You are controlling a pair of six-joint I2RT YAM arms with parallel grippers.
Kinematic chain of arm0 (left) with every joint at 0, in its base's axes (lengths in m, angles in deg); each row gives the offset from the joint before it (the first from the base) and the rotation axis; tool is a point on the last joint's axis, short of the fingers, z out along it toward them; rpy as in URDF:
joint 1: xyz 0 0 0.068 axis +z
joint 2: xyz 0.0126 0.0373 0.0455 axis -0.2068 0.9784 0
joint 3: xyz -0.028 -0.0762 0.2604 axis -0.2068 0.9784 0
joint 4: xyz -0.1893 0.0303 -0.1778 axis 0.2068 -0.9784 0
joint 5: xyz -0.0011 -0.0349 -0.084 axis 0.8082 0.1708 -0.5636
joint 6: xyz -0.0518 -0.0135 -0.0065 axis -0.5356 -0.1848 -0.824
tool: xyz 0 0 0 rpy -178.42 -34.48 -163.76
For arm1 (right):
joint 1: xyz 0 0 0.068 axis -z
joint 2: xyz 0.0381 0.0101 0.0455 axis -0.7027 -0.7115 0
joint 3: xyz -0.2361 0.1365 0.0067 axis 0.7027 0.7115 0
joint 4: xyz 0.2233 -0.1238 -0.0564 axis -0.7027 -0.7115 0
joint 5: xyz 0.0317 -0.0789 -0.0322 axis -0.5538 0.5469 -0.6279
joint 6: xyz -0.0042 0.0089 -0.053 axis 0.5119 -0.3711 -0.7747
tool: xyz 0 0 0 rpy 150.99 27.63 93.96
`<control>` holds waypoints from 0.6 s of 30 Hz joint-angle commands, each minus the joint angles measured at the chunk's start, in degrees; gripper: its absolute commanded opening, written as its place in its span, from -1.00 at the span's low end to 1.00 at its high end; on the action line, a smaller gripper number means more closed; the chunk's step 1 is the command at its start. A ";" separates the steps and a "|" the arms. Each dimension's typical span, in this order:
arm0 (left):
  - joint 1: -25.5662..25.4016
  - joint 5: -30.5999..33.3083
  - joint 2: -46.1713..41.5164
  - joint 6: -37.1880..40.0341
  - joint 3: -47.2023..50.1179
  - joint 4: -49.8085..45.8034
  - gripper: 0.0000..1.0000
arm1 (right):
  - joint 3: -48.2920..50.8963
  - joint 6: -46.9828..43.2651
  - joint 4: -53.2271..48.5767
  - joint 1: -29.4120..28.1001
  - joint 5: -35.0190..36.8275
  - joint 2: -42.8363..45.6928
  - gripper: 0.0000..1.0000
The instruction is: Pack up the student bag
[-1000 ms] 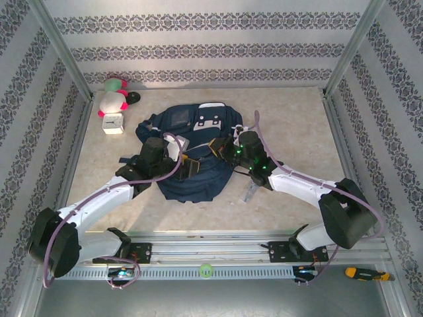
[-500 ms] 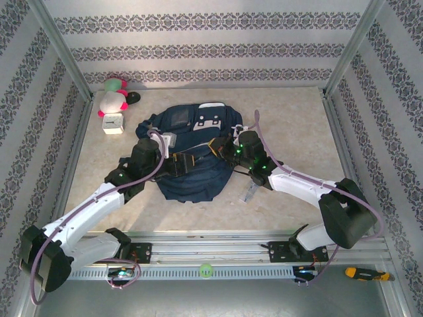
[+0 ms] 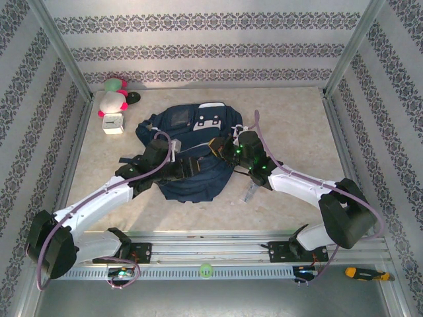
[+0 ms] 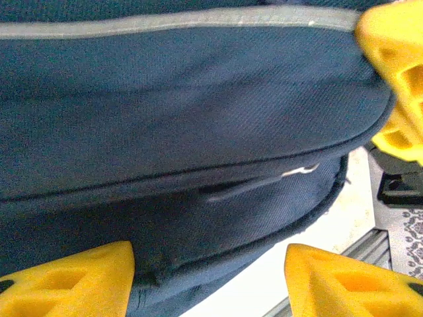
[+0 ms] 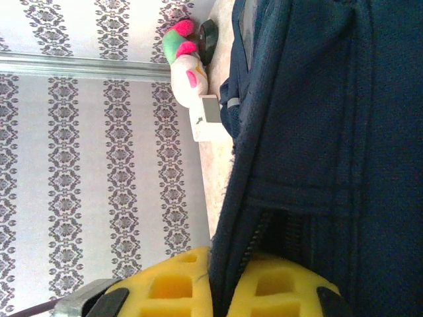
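While the student bag (image 3: 195, 188) lies flat in the middle of the counter (image 3: 297, 132), front pocket up and its grey buckle patches toward the far wall, both arms reach in over it from the near edge; the left hand (image 3: 188, 168) sits low over the bag's left half, and the right hand (image 3: 218, 146) is at the bag's right side, close to the left one; seen from the left wrist, the left hand (image 4: 208, 281) is spread, its yellow fingers (image 4: 66, 281) standing well apart with the bag's rounded navy edge and a strip of pale counter between them, and nothing pinched; across that view run the bag's pale stripe (image 4: 185, 21) and a seam with a small zip pull (image 4: 301, 171); seen from the right wrist, the right hand (image 5: 225, 290) is pressed together on the student bag (image 5: 330, 132), its two yellow pads (image 5: 172, 287) nipping a fold of navy fabric beside a zip; at the far left corner of the counter a plush toy (image 3: 114, 99) in white, pink and green rests against the wall, with a small white box (image 3: 113, 123) just beside it, both well apart from the bag; a yellow-and-black tool (image 3: 360, 272) lies on the rail at the near right.
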 commanded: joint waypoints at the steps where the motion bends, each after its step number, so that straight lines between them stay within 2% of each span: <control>1: -0.80 2.92 1.01 3.55 -2.94 2.30 0.23 | -2.09 0.10 6.87 -0.47 1.70 1.66 -1.00; 7: -0.76 4.06 4.85 7.95 -3.86 4.34 0.23 | -2.31 0.10 7.04 -0.46 1.46 1.67 -1.00; 11: -0.89 1.42 7.84 9.03 -5.31 5.36 0.21 | -2.45 0.20 7.02 -0.49 1.31 1.68 -1.00; 18: -3.27 -0.95 8.10 9.77 -6.73 9.88 -0.03 | -2.51 0.19 6.86 -0.72 1.65 1.51 -1.00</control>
